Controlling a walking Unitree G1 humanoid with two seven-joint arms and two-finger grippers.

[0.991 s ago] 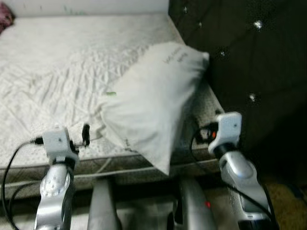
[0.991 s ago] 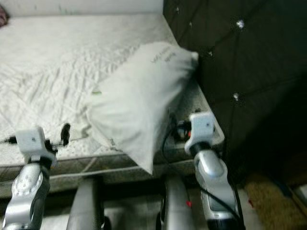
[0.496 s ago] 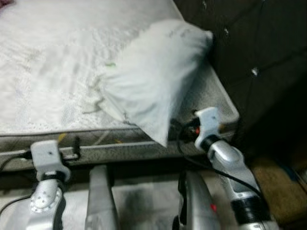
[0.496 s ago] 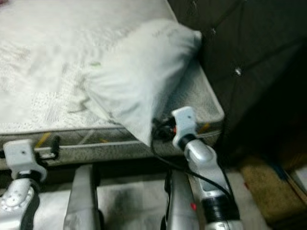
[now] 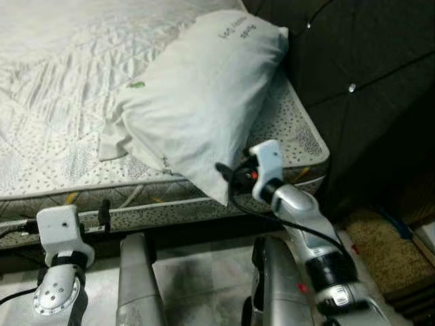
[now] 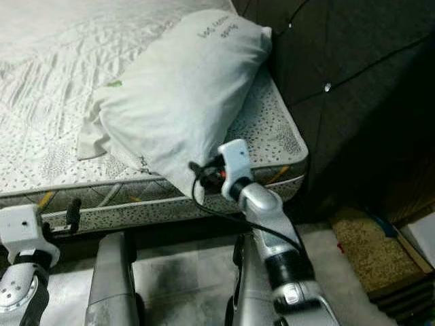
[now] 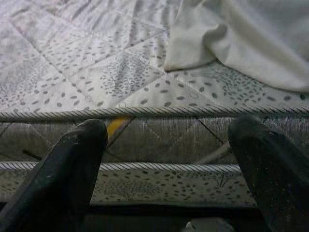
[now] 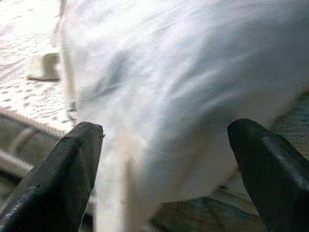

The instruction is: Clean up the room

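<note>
While the pillow lies slantwise across the corner of the bed, one end up against the dark padded headboard and its lower corner hanging out over the mattress edge, the right hand is brought close to that overhanging corner with its two black fingers spread wide and nothing between them. In the right wrist view the white cloth sits just beyond the fingertips, blurred, so I cannot tell whether they touch it yet. The left hand hangs lower, in front of the side of the mattress, its fingers also spread apart and empty.

The pillow looks light and very soft. It will sag and fold around whatever grips it, and a loose cotton case may slide over the filling if only cloth is caught. A pinch on the bare corner tip would probably take only fabric. A better hold, I judge, is a little way in from the overhanging corner, where the fingers can close over the case and some stuffing together. There is nothing fragile here, so a firm squeeze does no harm. A flap of the case trails loose on the sheet and may drag when the pillow is lifted
</note>
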